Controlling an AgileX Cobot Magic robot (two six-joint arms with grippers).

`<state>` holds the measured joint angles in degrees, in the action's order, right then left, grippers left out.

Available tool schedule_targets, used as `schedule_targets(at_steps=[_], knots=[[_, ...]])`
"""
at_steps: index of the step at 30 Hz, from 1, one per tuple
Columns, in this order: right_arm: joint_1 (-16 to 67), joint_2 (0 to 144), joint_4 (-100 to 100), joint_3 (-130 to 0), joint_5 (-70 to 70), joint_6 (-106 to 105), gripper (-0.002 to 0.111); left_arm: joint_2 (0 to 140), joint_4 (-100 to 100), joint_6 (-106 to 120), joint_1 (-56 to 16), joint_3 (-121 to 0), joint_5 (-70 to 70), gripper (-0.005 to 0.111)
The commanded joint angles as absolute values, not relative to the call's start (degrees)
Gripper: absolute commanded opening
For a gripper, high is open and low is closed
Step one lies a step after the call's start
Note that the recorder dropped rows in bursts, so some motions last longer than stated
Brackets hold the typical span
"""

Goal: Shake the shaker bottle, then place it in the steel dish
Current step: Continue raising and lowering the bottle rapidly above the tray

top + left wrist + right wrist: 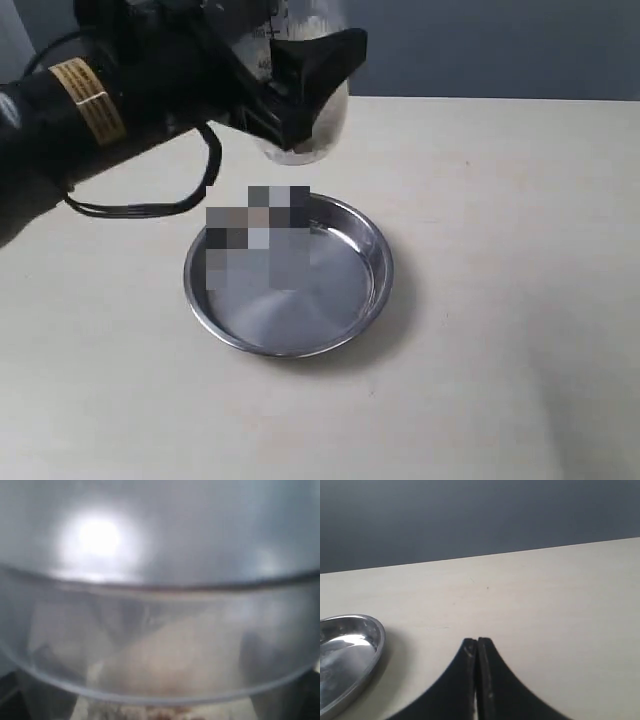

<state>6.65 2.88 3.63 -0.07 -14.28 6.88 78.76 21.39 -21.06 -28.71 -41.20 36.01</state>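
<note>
The clear frosted shaker bottle (312,125) hangs in the air above and behind the steel dish (355,300), with my left gripper (305,75) shut on it; its top runs out of the exterior view. In the left wrist view the bottle's blurred frosted wall (160,630) fills the picture, brownish-white grains showing low inside, and the fingers show dark and blurred in the lower corners. The round shiny dish sits on the table with nothing in it; its rim (375,645) also shows in the right wrist view. My right gripper (477,641) is shut on nothing, low over the table beside the dish.
A pale cream table (500,250) spreads round the dish, with a dark grey wall (480,45) behind it. The left arm's black cable (150,207) loops down near the dish's far left rim. A blurred patch covers part of the dish.
</note>
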Motion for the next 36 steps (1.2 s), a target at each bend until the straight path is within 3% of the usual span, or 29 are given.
schedule_targets(at_steps=[1, 3, 5, 7, 10, 14, 17, 20, 23, 27, 31, 33, 36], knots=[[6.8, 3.1, 3.4, 0.0, -13.5, 6.7, -0.001, 85.0, 15.0, -20.5, -28.2, -35.6, 36.3, 0.000], [6.8, 3.1, 3.4, 0.0, -13.5, 6.7, -0.001, 79.2, 17.1, -20.4, -28.2, -41.1, 42.5, 0.000], [6.8, 3.1, 3.4, 0.0, -13.5, 6.7, -0.001, 76.8, 17.1, -20.2, -28.2, -46.4, 28.7, 0.000], [6.8, 3.1, 3.4, 0.0, -13.5, 6.7, -0.001, 80.9, 17.5, -20.2, -28.2, -41.7, 18.9, 0.000], [6.8, 3.1, 3.4, 0.0, -13.5, 6.7, -0.001, 84.9, 16.0, -21.2, -28.2, -36.9, 24.2, 0.000], [6.8, 3.1, 3.4, 0.0, -13.5, 6.7, -0.001, 78.3, 20.1, -22.7, -28.7, -42.5, 30.7, 0.000], [6.8, 3.1, 3.4, 0.0, -13.5, 6.7, -0.001, 75.0, 19.8, -22.7, -28.7, -46.7, 24.6, 0.000], [6.8, 3.1, 3.4, 0.0, -13.5, 6.7, -0.001, 80.3, 21.7, -22.4, -28.6, -42.2, 17.2, 0.000], [6.8, 3.1, 3.4, 0.0, -13.5, 6.7, -0.001, 82.8, 21.3, -22.7, -27.5, -40.8, 21.7, 0.000], [6.8, 3.1, 3.4, 0.0, -13.4, 6.7, -0.001, 76.1, 23.3, -23.0, -27.6, -47.6, 29.8, 0.000], [6.8, 3.1, 3.4, 0.0, -13.4, 6.7, -0.001, 80.4, 22.4, -24.2, -27.6, -44.0, 14.5, 0.000], [6.8, 3.1, 3.4, 0.0, -13.4, 6.7, -0.001, 85.4, 19.9, -24.5, -27.4, -37.9, 22.2, 0.000], [6.8, 3.1, 3.5, 0.0, -13.4, 6.7, -0.001, 79.6, 23.1, -24.5, -27.5, -41.6, 33.6, 0.000]])
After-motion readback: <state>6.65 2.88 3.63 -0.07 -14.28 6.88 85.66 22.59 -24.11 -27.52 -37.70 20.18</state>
